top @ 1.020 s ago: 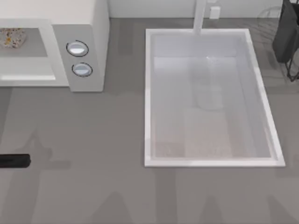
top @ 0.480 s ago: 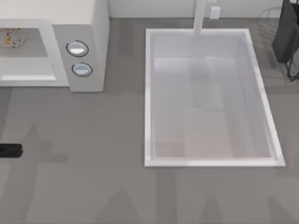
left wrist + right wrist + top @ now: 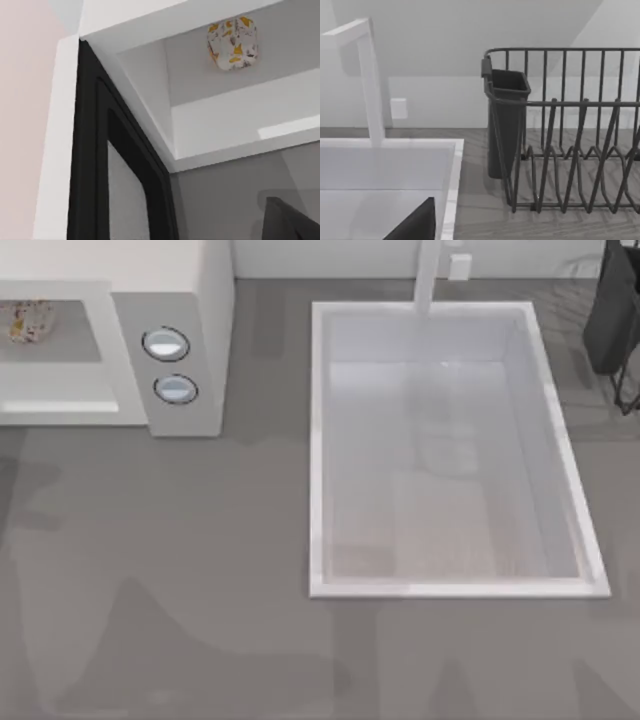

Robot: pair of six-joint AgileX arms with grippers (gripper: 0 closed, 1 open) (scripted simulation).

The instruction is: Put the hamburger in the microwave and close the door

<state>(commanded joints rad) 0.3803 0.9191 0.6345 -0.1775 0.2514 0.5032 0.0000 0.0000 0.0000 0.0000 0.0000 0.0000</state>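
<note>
I've got the hamburger [image 3: 27,320] sitting inside the microwave [image 3: 190,300], back in its open cavity at the worktop's far left corner. From my left wrist camera the hamburger [image 3: 232,43] rests on the cavity floor, and the door [image 3: 115,170] stands swung open, its dark inner frame close to the lens. Whether my left claw is spread or pressed together, I cannot tell. My right arm is parked over the sink [image 3: 451,175], facing the dish rack [image 3: 570,130]; its claw's state I cannot tell either.
</note>
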